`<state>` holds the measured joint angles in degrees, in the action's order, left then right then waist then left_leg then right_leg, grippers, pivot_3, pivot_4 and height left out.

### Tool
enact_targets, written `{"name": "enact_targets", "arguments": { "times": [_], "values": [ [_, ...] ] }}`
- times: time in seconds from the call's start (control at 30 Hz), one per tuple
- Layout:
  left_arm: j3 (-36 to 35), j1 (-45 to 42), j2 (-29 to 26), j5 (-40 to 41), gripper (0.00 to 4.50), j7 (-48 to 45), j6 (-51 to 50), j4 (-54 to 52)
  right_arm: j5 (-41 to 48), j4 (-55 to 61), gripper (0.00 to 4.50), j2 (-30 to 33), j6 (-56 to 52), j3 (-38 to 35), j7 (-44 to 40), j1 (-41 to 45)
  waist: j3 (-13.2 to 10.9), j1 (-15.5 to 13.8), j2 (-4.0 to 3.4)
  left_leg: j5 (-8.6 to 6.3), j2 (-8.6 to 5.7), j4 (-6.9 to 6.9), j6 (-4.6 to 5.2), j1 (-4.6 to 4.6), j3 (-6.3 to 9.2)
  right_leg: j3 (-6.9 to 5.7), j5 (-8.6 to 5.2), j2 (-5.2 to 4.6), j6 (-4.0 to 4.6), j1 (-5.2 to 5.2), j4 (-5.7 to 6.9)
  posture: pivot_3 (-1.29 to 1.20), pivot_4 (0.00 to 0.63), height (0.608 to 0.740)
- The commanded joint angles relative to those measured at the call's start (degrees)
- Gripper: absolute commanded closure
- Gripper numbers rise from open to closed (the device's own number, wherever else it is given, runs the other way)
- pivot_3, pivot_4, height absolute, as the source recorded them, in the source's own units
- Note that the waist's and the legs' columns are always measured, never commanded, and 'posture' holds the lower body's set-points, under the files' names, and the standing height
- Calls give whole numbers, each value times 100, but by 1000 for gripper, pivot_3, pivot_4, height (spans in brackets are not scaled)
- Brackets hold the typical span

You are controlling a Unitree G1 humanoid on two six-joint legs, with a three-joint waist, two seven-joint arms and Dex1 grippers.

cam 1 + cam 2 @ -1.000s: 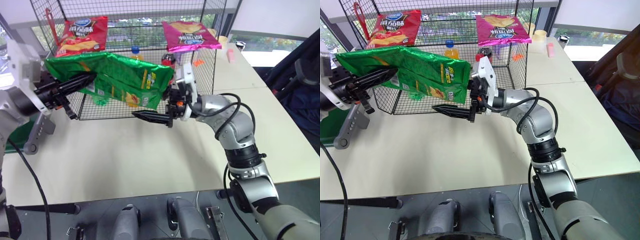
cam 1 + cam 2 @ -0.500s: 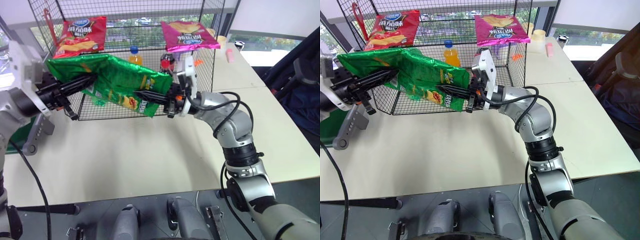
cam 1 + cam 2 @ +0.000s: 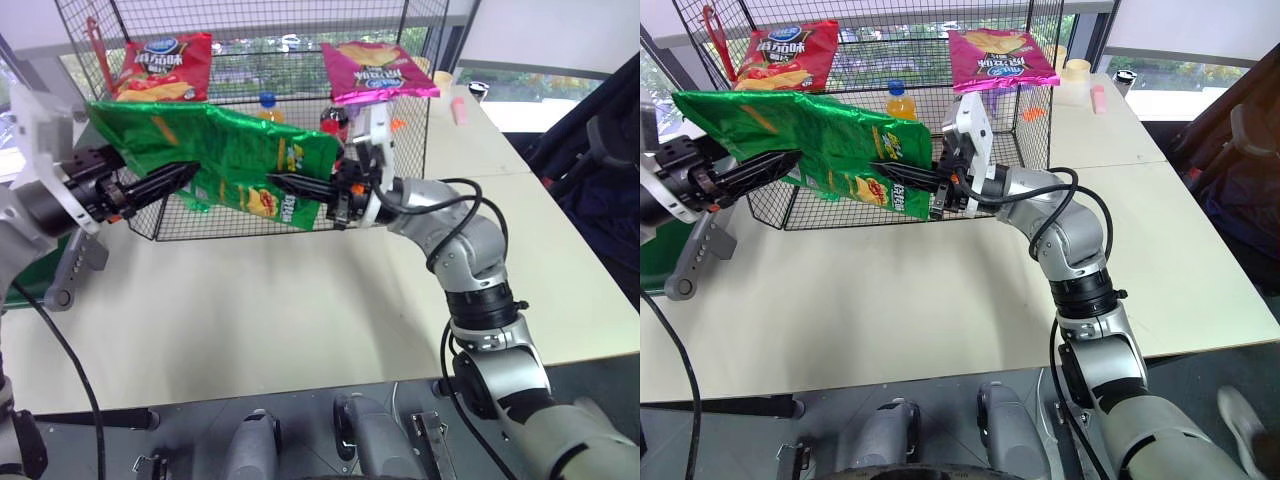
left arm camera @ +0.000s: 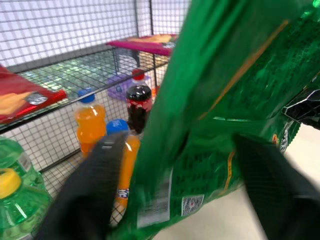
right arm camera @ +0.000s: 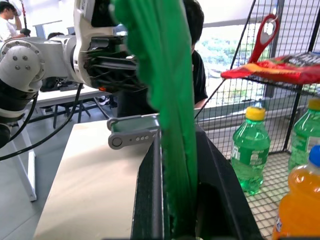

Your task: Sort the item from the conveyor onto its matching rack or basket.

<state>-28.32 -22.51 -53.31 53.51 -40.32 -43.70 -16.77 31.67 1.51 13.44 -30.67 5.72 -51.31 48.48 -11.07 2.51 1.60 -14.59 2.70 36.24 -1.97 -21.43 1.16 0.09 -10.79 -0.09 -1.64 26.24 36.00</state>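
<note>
Two grippers meet the green crisp bag [image 3: 230, 160], upper left of frame before the wire cage [image 3: 300, 60]: right gripper [image 3: 300, 187] clenched on it, left gripper [image 3: 160, 183] spread apart, released.

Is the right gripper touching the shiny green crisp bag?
Touching. In the right wrist view, the right gripper is shut on the green crisp bag.

A long beige table [image 3: 300, 310] ran toward bright windows [image 3: 1180, 72] showing greenery outside. A dark chair [image 3: 600, 170] stood beside it, over a grey floor [image 3: 600, 390].
</note>
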Motion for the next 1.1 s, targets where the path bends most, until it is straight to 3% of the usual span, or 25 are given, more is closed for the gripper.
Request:
{"name": "enact_targets", "arguments": {
  "times": [0.03,0.27,0.37,0.5,0.73,1.1],
  "values": [
    [-830,356,-89,-26,65,87,25,113,-100,99,4500,9,306,-222,186,212,0,10,0,0,0,-1,0,0,0,0,0,0,0,1,0,0,150,740],
    [-1644,1200,179,-363,65,376,285,295,-713,402,4500,304,1123,-258,456,248,2,-31,3,0,3,-1,0,-4,-4,8,-13,5,21,10,2,0,150,740],
    [-1407,1355,377,-630,65,429,511,179,-1128,214,4500,389,1547,-224,635,463,2,-34,3,0,3,2,0,-4,-7,11,-12,4,28,9,1,0,150,740],
    [-782,1313,903,-860,65,702,741,-78,-2619,-449,4500,590,2574,166,1360,1058,3,-26,5,0,2,1,0,0,-11,18,-10,5,33,9,1,0,150,740],
    [-220,1177,1299,-1138,65,912,970,-141,-4384,-1432,4500,886,3678,785,2175,1619,8,0,13,0,3,-4,0,-1,-19,40,-6,10,32,15,2,0,150,740],
    [125,1083,1709,-1320,65,1044,1219,-72,-6478,-2355,4500,953,3772,1333,3767,2435,8,4,15,0,3,-4,0,1,-50,74,3,13,48,25,2,0,150,740]
  ]
}}
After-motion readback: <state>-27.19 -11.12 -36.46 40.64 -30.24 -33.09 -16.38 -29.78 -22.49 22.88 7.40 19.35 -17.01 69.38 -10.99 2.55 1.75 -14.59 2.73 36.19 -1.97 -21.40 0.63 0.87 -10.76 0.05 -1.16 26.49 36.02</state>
